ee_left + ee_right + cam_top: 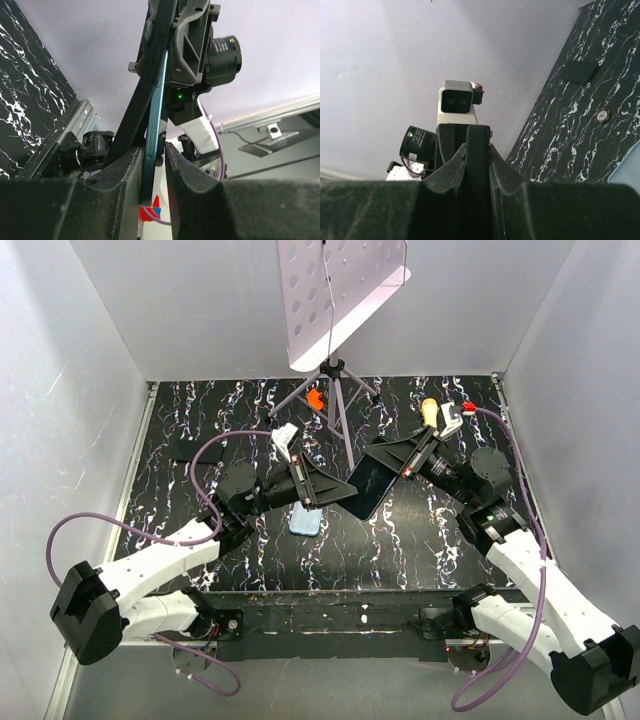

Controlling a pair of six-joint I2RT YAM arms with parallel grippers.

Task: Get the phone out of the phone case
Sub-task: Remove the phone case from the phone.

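Observation:
The phone (pixel 368 485), dark and glossy, is held in the air above the middle of the table between both grippers. My right gripper (pixel 392 470) is shut on its right end; in the right wrist view the phone (pixel 478 165) fills the gap between the fingers (pixel 451 172). My left gripper (pixel 333 495) is closing on its left corner; the left wrist view shows the phone's teal edge (pixel 156 115) running up between the fingers (pixel 125 170). The phone case (pixel 305 521), light blue, lies empty on the table under the left gripper. Its corner also shows in the right wrist view (pixel 631 175).
A tripod (pixel 336 390) carrying a white perforated board (pixel 340 300) stands at the back centre, with an orange object (pixel 316 399) at its foot. A yellowish object (pixel 429 412) lies back right. White walls enclose the black marbled table (pixel 420 540).

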